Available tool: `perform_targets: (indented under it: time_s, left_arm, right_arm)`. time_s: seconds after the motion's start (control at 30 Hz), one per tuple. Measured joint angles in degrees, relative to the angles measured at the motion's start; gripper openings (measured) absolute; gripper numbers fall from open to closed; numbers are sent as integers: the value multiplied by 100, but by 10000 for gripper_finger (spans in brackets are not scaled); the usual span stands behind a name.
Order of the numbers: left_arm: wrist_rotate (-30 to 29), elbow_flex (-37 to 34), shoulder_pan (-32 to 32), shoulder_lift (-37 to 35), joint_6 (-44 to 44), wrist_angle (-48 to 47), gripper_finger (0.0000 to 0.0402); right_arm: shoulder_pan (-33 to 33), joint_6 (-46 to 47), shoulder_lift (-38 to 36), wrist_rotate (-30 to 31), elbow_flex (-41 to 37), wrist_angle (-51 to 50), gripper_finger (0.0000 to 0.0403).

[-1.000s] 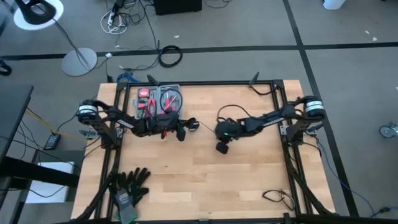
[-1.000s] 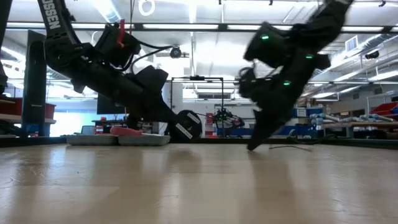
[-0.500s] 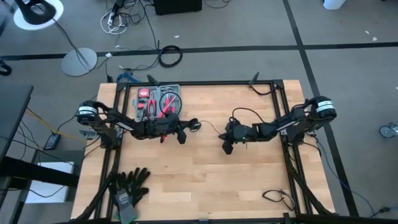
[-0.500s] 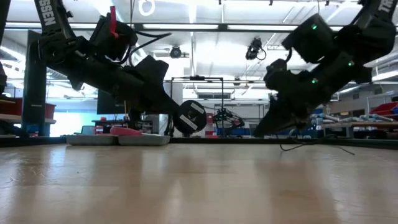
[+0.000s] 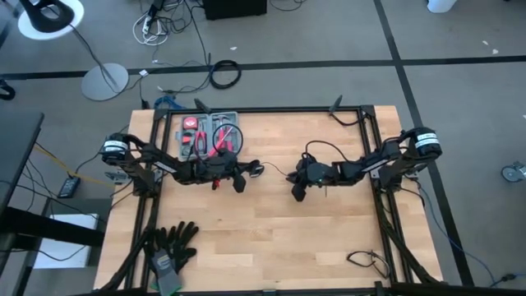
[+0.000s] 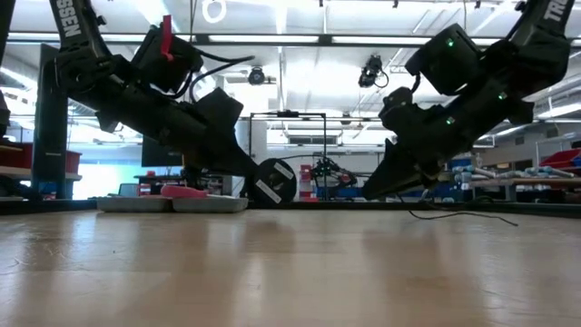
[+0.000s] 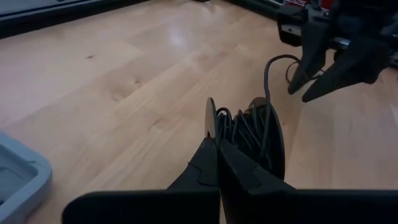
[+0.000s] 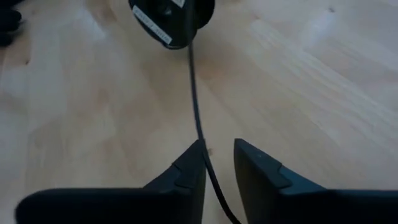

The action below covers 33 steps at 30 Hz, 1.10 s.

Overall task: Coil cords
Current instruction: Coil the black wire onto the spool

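The cord is running as a thin black line over the wooden table, from a round black spool near the table's middle out toward the right arm. The spool, with turns of cord already lying in its groove, is sitting clamped edge-on in the left gripper, whose fingers are pressing shut on its rim. Just beyond the spool, the right gripper is hanging low over the wood with its fingers slightly parted, the cord passing between them; I cannot tell whether they are pinching it or only guiding it. Close behind the spool and to its left, a grey tray of red tools is sitting at the back edge and a pair of black gloves is lying at the front edge. This looks like the winding step, partly done. Next, the right gripper would need to take hold of the loose cord and lead it round the spool without letting it slacken.
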Motion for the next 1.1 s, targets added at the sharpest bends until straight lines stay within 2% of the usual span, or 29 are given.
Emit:
perform_targets:
  time_s: [0.3,0.6,1.1]
  left_arm:
    - [11,0,0,0,2,-1,0]
    - [15,-2,0,0,-2,-4,0]
    - [15,-2,0,0,-26,4,0]
  right_arm:
    - [-218,-284,-302,-90,2,-76,120]
    - [-438,-708,-1145,-103,2,-1102,122]
    - [-463,-743,-1316,-103,2,-254,121]
